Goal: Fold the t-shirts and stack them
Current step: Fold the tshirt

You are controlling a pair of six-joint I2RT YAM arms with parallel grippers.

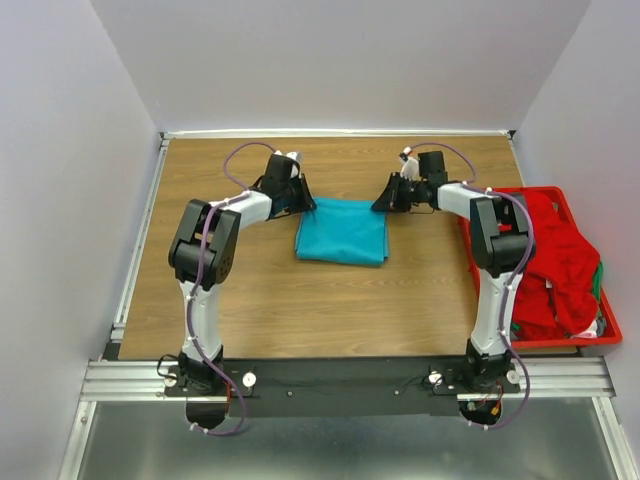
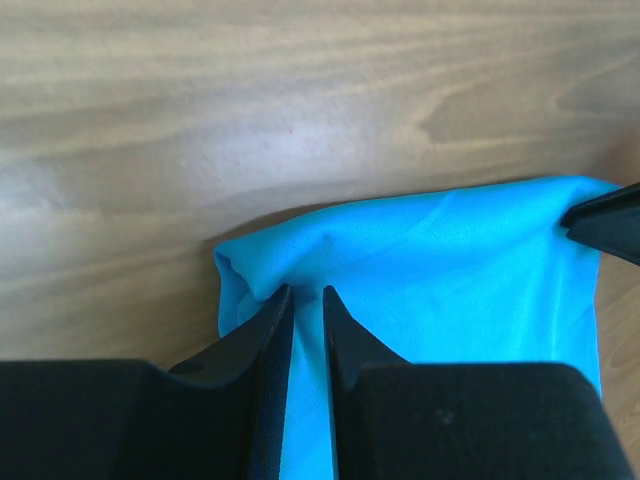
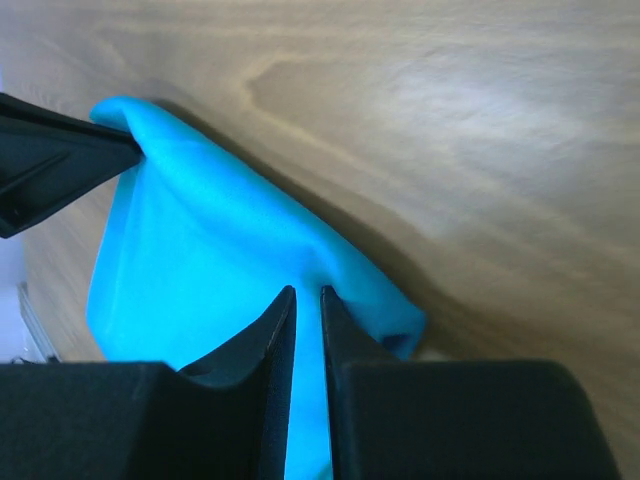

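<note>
A teal t-shirt lies folded into a rectangle at the middle of the wooden table. My left gripper is shut on its far left corner, with teal cloth pinched between the fingers. My right gripper is shut on its far right corner, with cloth between the fingers. Each wrist view shows the other gripper's black tip at the opposite corner. Red t-shirts, with some green cloth, lie piled in the crate at right.
A red plastic crate stands at the table's right edge, beside my right arm. The wooden table has bare board in front of and to the left of the teal shirt. White walls close in the back and sides.
</note>
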